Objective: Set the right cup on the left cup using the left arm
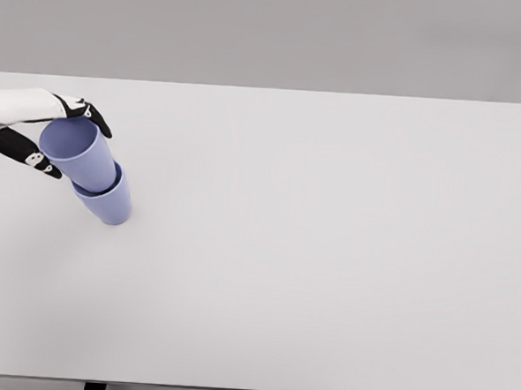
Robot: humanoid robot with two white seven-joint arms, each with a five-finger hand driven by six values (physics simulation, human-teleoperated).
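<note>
Left hand fingers wrap the upper cup (nested in lower cup).

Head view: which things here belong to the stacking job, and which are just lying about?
Part of the job:
- upper cup, set into the lower one, tilted
- lower cup, standing on the table
- left hand, fingers around the upper cup's rim

Not part of it:
- white table, only the support; no other loose item shows
- right arm: out of view

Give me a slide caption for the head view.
Left hand seats one purple cup into another on the white table.
</note>
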